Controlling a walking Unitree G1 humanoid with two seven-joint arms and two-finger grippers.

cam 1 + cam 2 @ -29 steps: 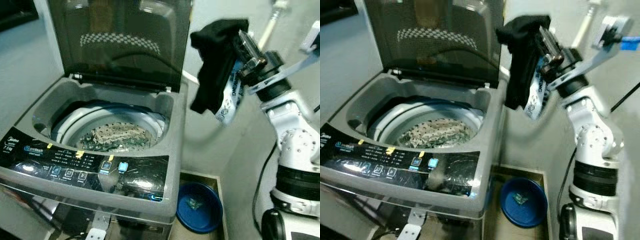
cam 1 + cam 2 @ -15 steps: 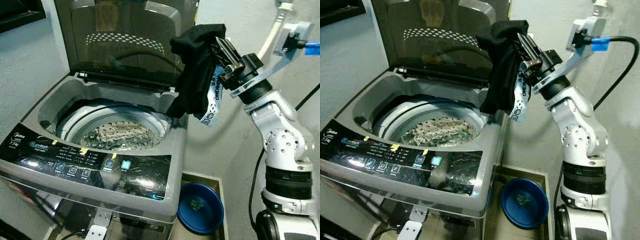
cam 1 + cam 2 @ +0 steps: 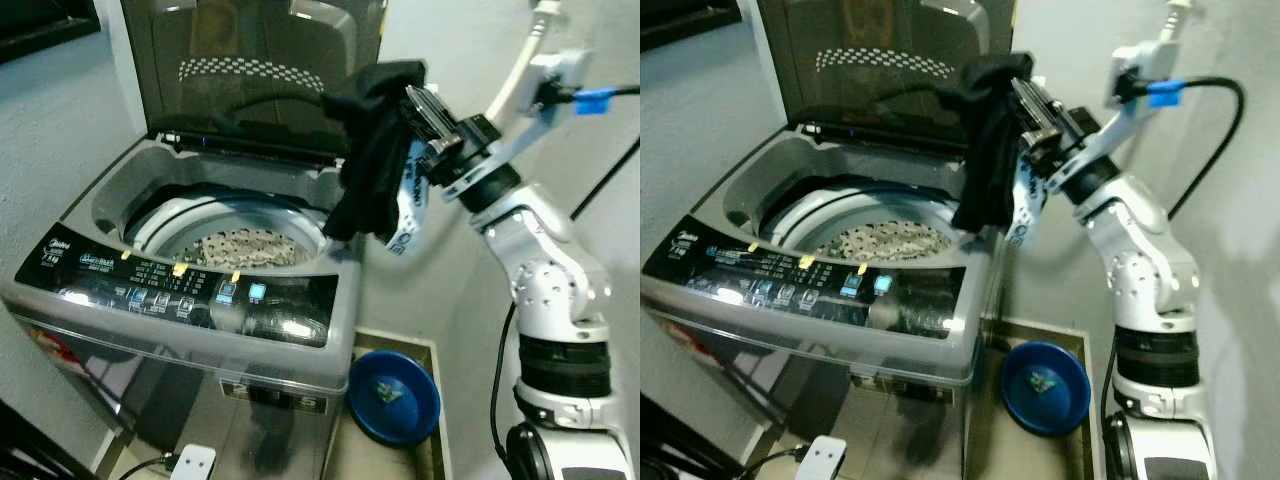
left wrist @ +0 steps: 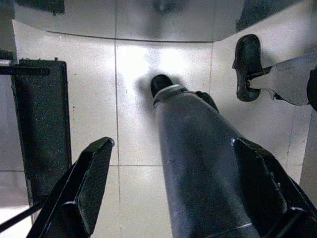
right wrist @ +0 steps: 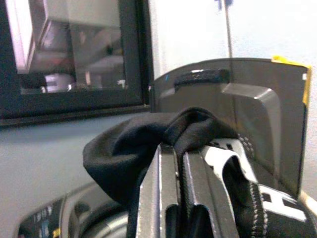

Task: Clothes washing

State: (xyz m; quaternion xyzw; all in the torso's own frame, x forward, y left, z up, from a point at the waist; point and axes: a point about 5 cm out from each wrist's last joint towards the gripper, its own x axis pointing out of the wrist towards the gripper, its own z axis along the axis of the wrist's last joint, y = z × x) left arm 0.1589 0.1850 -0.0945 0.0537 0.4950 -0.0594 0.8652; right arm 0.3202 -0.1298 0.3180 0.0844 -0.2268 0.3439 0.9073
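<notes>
While the black garment [image 3: 372, 150] with its white printed band hangs at the far right corner of the open washing machine [image 3: 200, 290], the right pincer [image 3: 418, 108] pinches it aloft beside the raised lid [image 3: 255, 75]. Patterned laundry [image 3: 250, 247] lies in the drum. The left pincer [image 4: 168, 188] hangs spread above the tiled floor [image 4: 133, 99].

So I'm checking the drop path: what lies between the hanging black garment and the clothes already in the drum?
Nothing but open air over the washer's right rim; the black garment, gripped by the right pincer, hangs just above it, seen in both eye views.
</notes>
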